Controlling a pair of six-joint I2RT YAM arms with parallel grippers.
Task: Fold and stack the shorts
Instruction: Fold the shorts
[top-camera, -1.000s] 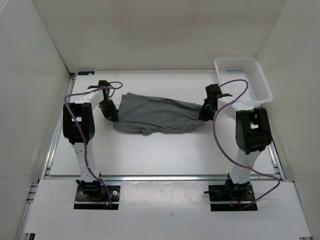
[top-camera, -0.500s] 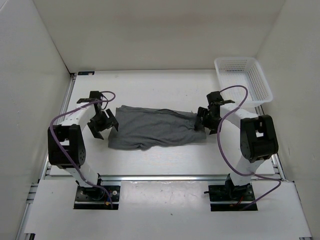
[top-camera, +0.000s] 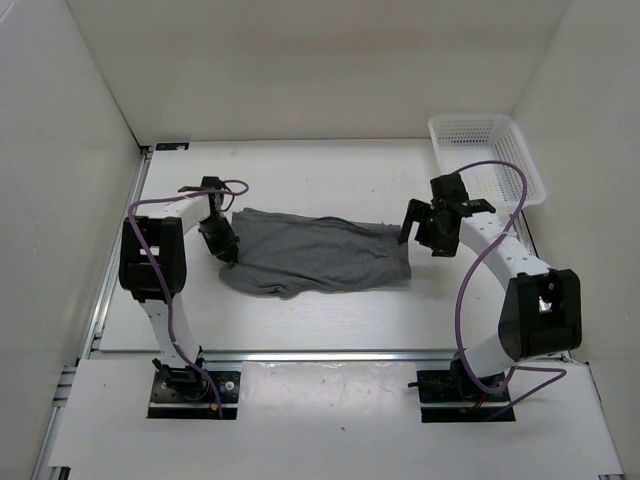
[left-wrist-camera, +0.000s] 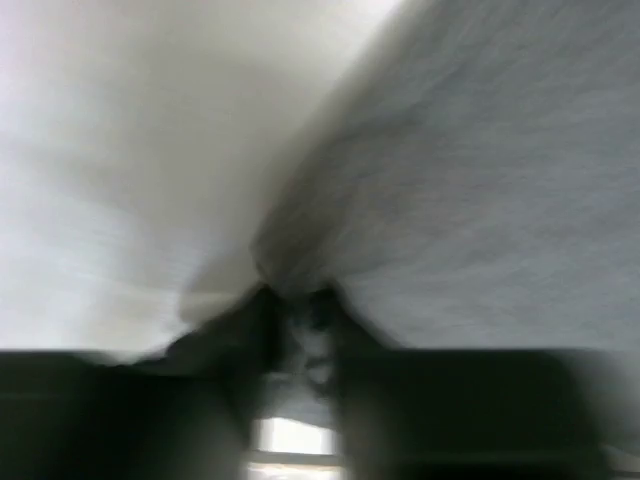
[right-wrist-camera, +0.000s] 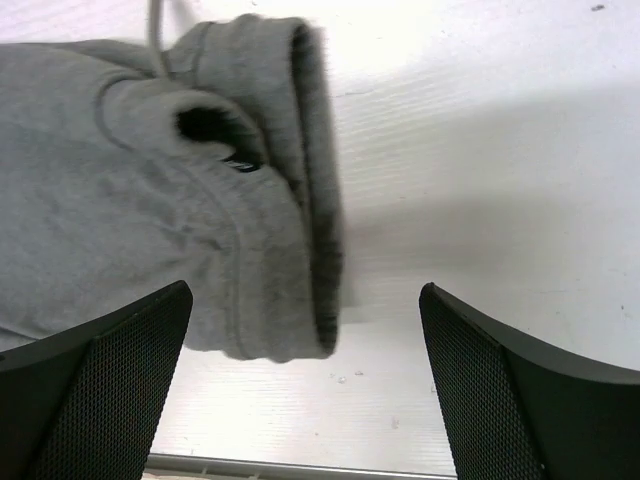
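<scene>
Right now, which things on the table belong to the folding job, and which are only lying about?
For the job:
- the grey shorts, lying across the middle of the table

Only lying about:
- the white basket, in the far right corner

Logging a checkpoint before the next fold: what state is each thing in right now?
shorts: lying rumpled on the table, stretched left to right, outside the basket.
basket: upright in the far right corner, looks empty.
left gripper: at the shorts' left edge; nearly shut, with cloth between the fingers.
right gripper: fingers wide open over the shorts' right end, holding nothing.
</scene>
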